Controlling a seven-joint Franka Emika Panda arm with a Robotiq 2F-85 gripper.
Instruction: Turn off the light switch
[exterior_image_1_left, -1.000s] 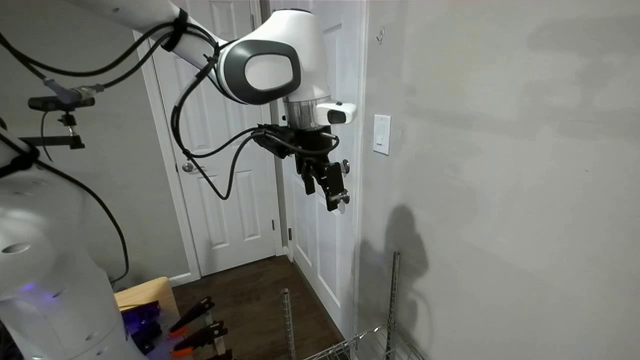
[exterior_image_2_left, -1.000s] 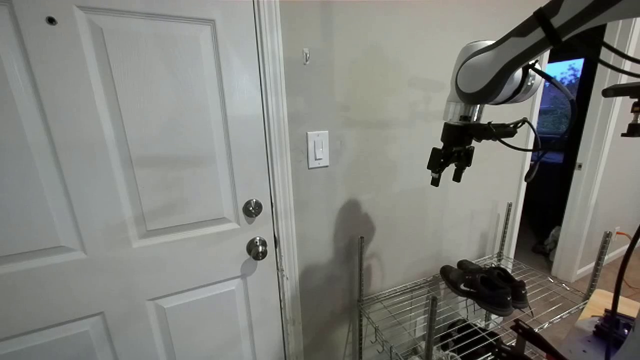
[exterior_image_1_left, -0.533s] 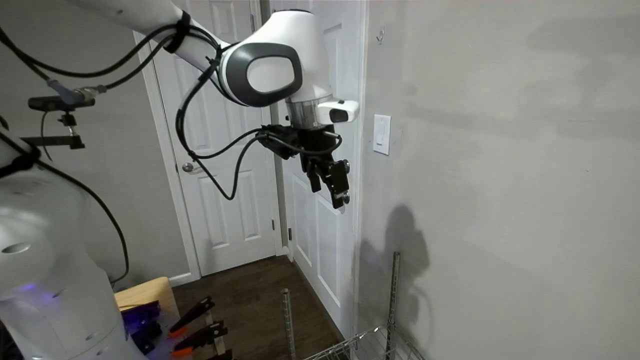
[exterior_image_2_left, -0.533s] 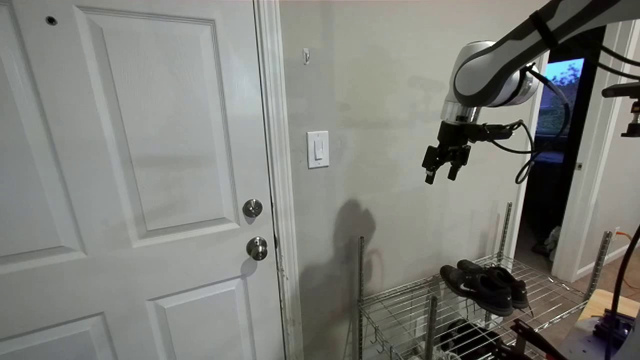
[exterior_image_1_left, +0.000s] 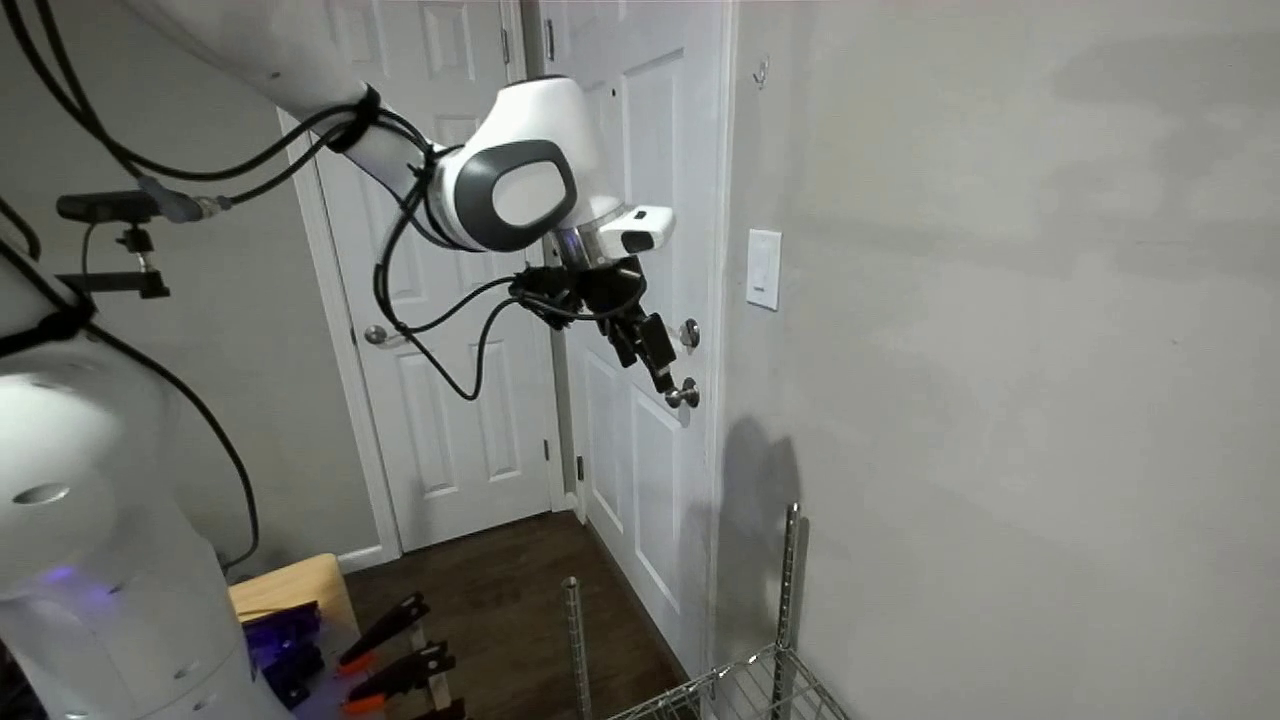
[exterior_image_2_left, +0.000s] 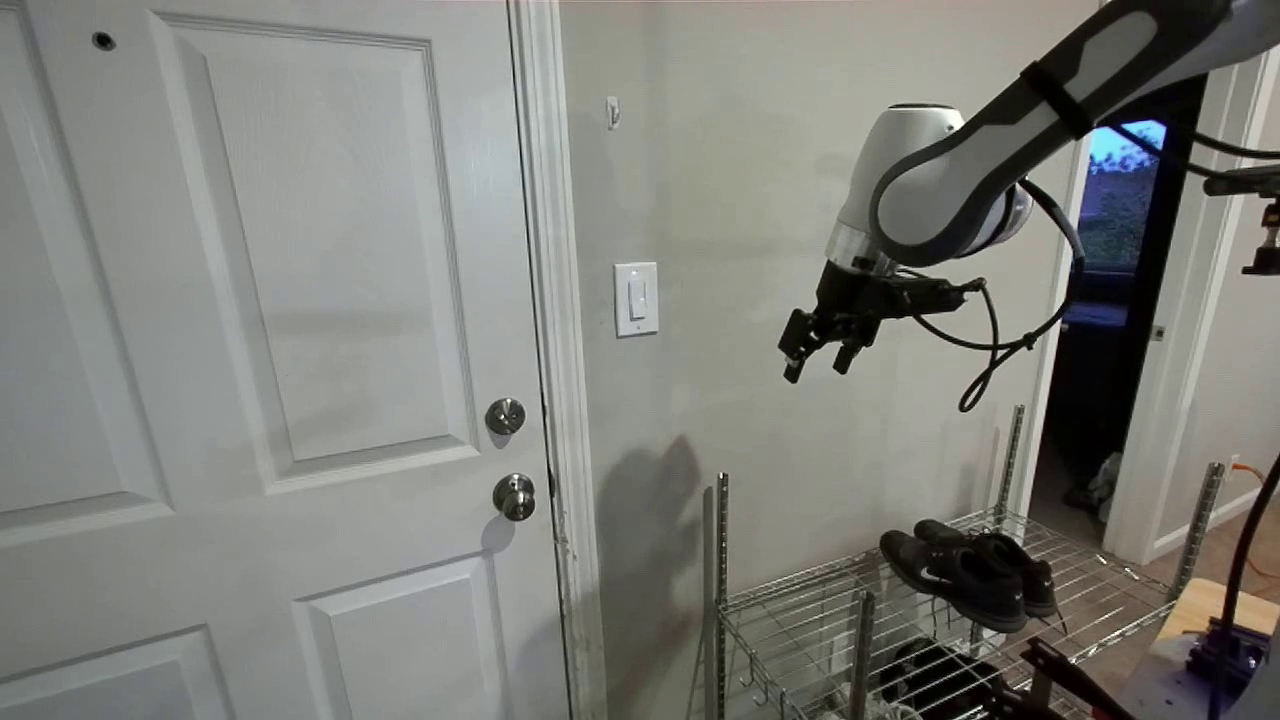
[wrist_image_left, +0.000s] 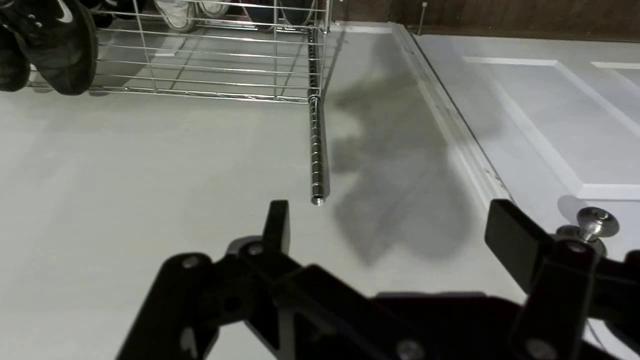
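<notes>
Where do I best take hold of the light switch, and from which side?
I'd press the rocker rather than grip: the light switch lies flat on the wall, and its narrow rocker seems to offer little to pinch. Bring the end effector in from the room side, probably square to the wall.
</notes>
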